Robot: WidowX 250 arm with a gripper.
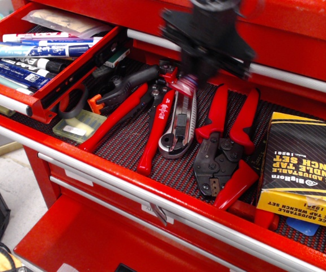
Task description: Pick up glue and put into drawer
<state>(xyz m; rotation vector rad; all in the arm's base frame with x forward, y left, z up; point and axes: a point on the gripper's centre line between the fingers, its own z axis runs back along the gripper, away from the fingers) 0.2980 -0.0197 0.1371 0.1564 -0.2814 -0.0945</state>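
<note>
We see the glue [186, 85] as a blurred red tube with a pale band, hanging flat end down from the end effector [199, 71], which looks clenched on its upper end; the motion blur keeps us from reading the fingers exactly. It is held up in the air, clear of the tools below, so we judge it is being carried, not set down.

Right beneath it lie the utility knife [180, 122] and the red wire stripper [158, 127], with the red crimping pliers [226, 148] to the right, all on the wide drawer's mat [123, 141]. Far right sits the yellow-and-black wrench set box [304, 170].

The small open drawer [66, 76] at far left holds marker pens [38, 50] lying side by side. We judge it the likely goal, since the glue hangs between the box and that drawer.
</note>
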